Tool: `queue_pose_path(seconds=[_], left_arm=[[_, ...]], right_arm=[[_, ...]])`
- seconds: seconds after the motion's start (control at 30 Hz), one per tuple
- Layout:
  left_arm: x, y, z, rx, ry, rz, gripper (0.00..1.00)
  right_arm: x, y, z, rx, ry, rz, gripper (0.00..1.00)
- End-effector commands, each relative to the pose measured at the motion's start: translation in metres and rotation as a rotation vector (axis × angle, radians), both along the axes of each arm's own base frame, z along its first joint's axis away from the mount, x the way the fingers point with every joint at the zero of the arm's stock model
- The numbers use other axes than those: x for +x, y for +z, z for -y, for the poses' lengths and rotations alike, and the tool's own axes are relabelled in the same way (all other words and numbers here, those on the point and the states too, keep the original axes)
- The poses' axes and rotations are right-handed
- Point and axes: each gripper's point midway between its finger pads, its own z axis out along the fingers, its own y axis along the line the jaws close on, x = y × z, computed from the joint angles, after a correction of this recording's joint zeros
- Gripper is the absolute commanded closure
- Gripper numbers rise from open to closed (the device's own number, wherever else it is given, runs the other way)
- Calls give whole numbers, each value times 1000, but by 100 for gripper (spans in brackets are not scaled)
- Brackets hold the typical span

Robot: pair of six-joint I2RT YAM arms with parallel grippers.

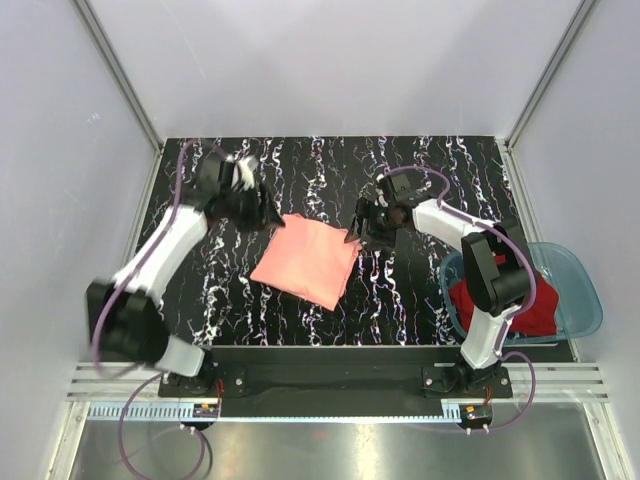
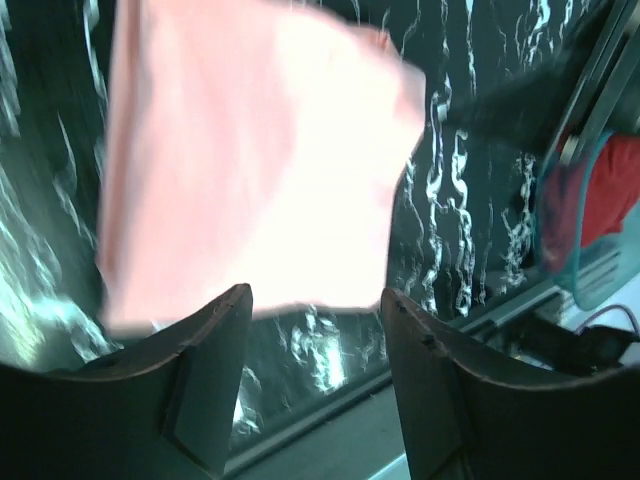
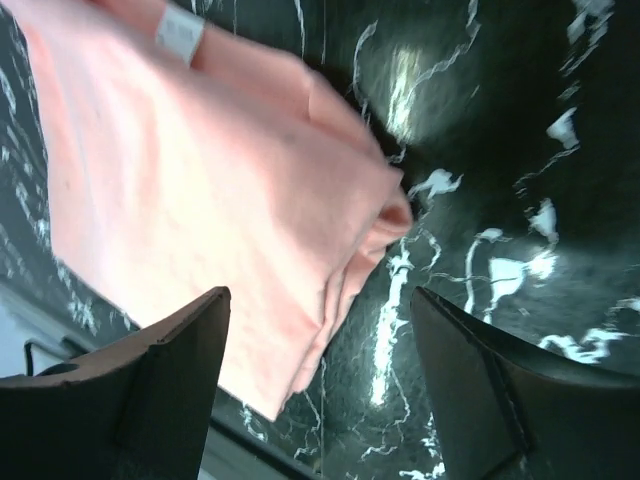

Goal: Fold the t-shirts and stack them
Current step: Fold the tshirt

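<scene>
Folded salmon-pink t-shirt (image 1: 305, 262) at middle of bench (image 1: 420, 170).
Lies flat as a tilted square, white label (image 3: 180, 35) near one edge; flanked at 10 o'clock by left end effector (image 1: 268, 215) and at 3 o'clock by right end effector (image 1: 357, 233), both just beside its corners, fingers apart, gripping nothing; off at 4 o'clock, dark red t-shirt (image 1: 500, 308) heaped in blue basin (image 1: 585, 300).

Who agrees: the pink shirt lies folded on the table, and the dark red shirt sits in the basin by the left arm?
Wrong arm: the top view shows the dark red shirt in the basin by the right arm.
</scene>
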Motion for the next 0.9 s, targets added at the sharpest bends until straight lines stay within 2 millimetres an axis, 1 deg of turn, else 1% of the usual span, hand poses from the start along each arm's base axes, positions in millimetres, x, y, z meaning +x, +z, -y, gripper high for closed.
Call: queue_pose_path(seconds=[0.0,0.03,0.07,0.1,0.13,0.17,0.2,0.33,0.37,0.4,0.43,0.47,0.5,0.53,0.57,0.6,0.63,0.67,0.7,0.73,0.77,0.83,0.87], left_arm=[[51,-20,9,28,-201,37,40],[68,-11,11,50,-221,63,39],[79,-39,11,86,-276,29,37],[86,-45,9,111,-285,19,31],[97,-44,10,122,-298,28,30],[102,-59,6,159,-311,15,30],[106,-67,4,169,-308,6,28],[113,-83,-5,212,-279,-11,27],[114,-85,-8,227,-266,-9,27],[114,-86,-10,239,-254,-9,28],[115,-85,-12,249,-238,-4,33],[116,-85,-15,260,-206,-5,35],[117,-76,-14,249,-192,31,36],[116,-71,-12,228,-172,40,38],[114,-65,-8,200,-166,53,40],[109,-67,-6,175,-160,45,43],[111,-58,0,133,-147,71,44],[108,-58,7,92,-158,66,46],[107,-62,9,76,-158,53,47],[107,-71,10,71,-152,20,48],[105,-76,12,60,-158,3,51],[107,-82,14,52,-151,-14,51],[108,-82,13,52,-148,-15,51]], right_arm=[[-15,17,-27,191,42,-17,20],[-17,16,-27,196,35,-21,20],[-20,13,-26,192,32,-31,19],[-21,10,-24,183,29,-40,19],[-22,9,-25,185,34,-49,19],[-22,9,-26,189,43,-51,19],[-24,8,-26,189,49,-64,19],[-26,4,-24,180,32,-75,19],[-27,0,-23,182,15,-90,22],[-23,-1,-22,183,0,-82,27],[-23,-3,-21,183,-14,-87,35],[-22,-3,-21,191,-36,-95,44],[-19,-1,-22,196,-38,-84,46],[-18,0,-22,197,-37,-82,49],[-15,5,-23,196,-26,-71,56],[-14,7,-24,199,-20,-64,68],[-12,10,-26,210,-11,-57,74],[-9,15,-29,226,0,-44,79],[-8,19,-38,276,32,-42,83],[-8,20,-44,308,51,-49,84],[-1,18,-49,324,55,-57,85],[6,16,-52,336,53,-64,90],[11,8,-50,335,39,-72,92]])
